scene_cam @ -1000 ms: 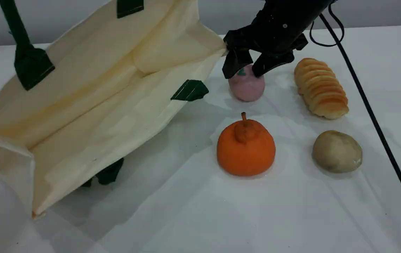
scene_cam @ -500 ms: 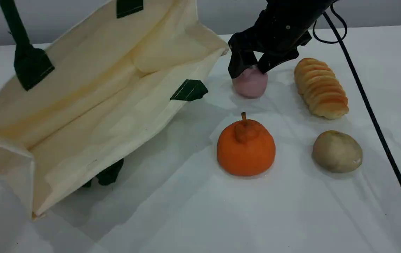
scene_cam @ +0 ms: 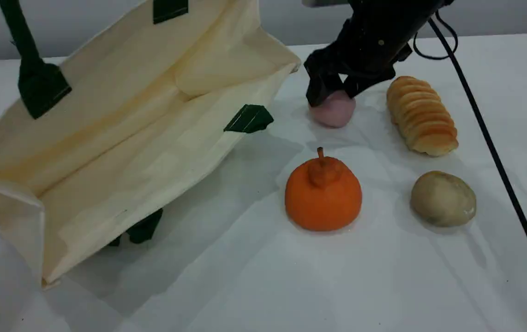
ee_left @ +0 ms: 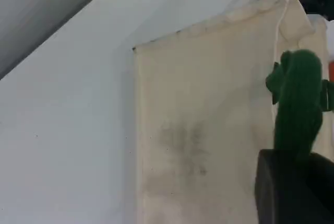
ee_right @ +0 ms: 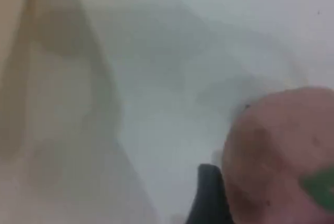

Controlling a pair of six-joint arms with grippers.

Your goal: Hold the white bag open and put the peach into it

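Clearly the peach (scene_cam: 335, 114) sits on the table (scene_cam: 245, 276) at upper centre-right of the scene view, just right of the bag (scene_cam: 120, 138). The right gripper (scene_cam: 332, 94) straddles its top, jaws apart, not visibly squeezing. The left gripper (ee_left: 295, 185) pinches the bag's green handle (ee_left: 297, 98), holding the mouth up. The peach looks light, soft and round, likely to roll or dent; take it gently across its widest part.
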